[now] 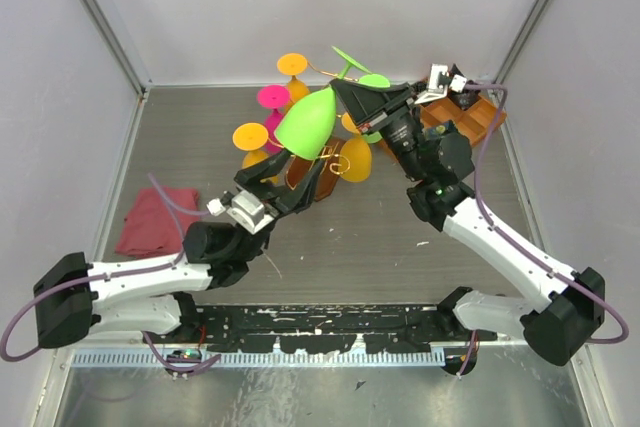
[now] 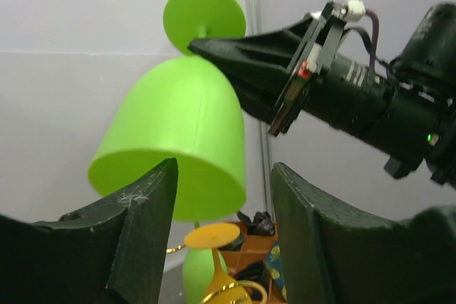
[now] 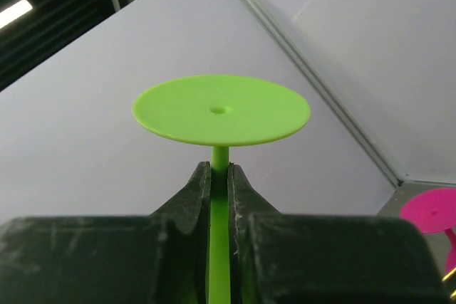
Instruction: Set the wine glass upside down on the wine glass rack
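Jaws of left gripper (image 2: pixel 224 176) apart, flanking lower rim of inverted green wine glass (image 2: pixel 178 126). Right gripper (image 3: pixel 219 172) clamped on stem, foot uppermost. Wine glass rack (image 1: pixel 312 182) beyond, beneath held glass.

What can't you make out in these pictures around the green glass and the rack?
- Top view: most of the wine glass rack is covered by the bowl of the green wine glass and by both arms.
- Right wrist view: the glass's bowl is hidden behind the right gripper; only the stem and foot show.
- Left wrist view: it is unclear whether the left gripper touches the bowl, because its near finger overlaps the rim.
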Available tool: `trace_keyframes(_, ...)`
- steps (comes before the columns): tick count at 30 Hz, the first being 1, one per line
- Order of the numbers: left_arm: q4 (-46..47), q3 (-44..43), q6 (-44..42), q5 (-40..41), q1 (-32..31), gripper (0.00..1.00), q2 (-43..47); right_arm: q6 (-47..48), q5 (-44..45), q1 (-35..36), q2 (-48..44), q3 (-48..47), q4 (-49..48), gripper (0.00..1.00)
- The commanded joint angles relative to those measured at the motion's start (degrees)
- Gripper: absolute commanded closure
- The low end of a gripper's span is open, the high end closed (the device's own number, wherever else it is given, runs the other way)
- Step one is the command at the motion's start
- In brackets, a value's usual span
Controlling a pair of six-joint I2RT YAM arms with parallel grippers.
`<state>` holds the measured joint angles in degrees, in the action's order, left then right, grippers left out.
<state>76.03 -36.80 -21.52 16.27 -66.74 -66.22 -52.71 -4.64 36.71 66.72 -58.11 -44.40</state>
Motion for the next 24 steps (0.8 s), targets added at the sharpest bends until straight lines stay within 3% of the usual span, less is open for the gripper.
trace_keyframes(1,-3.3,5.7,0.2,-0.8,0.0,0.36,4.7,11.8,5.2,0.2,-4.1,-5.7,7.2,0.99)
trace_keyframes(3,-8.1,7.3,0.0,-2.2,0.0,0.34,7.2,16.4,7.0,0.3,-5.0,-7.9,12.7,0.99)
trace_keyframes(6,-24.4,5.5,0.4,-1.2,0.3,0.32,11.4,23.8,9.7,0.3,-6.6,-11.3,23.7,0.99)
trace_keyframes(9,-35.9,1.4,5.7,-1.8,4.5,0.30,12.7,30.7,12.8,0.3,-8.2,-13.5,34.0,0.99)
trace_keyframes(20,-54.0,-18.9,22.8,-21.9,26.2,0.30,4.6,43.2,16.6,0.3,-14.3,-14.8,57.4,0.99)
trace_keyframes(24,-56.6,-24.0,34.5,-29.1,38.9,0.31,2.1,46.0,13.3,0.3,-19.5,-8.1,55.7,0.99)
